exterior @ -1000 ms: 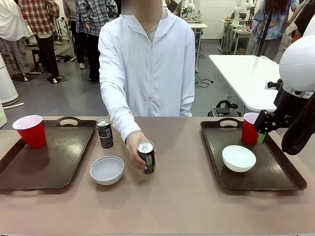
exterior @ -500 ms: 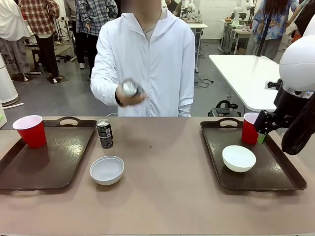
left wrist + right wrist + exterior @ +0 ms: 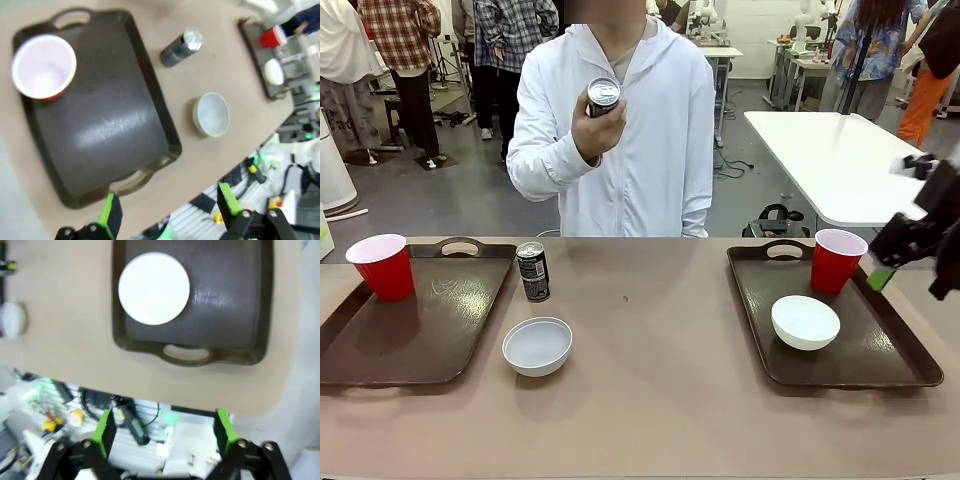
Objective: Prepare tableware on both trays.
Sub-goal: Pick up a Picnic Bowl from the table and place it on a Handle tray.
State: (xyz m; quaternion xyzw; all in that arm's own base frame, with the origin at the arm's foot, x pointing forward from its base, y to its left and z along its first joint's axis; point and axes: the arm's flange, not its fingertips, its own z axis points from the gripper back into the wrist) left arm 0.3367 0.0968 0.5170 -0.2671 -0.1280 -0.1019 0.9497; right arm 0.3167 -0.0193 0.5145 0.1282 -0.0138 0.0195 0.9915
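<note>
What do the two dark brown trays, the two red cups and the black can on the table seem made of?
Dark brown trays, left and right: probably moulded plastic, glossy, showing light streaks. Red cups, left and right: likely plastic, white inside. Slim black can: apparently metal, silver top.

Light brown bench (image 3: 650,400) spans the near scene, with a small dark speck (image 3: 625,298) near its middle. At its far edge stands a person (image 3: 640,150) in a white zipped hooded jacket. Beyond, right: white table (image 3: 820,150) on grey floor (image 3: 450,200). Far left: bystander (image 3: 398,35) in a plaid shirt.
</note>
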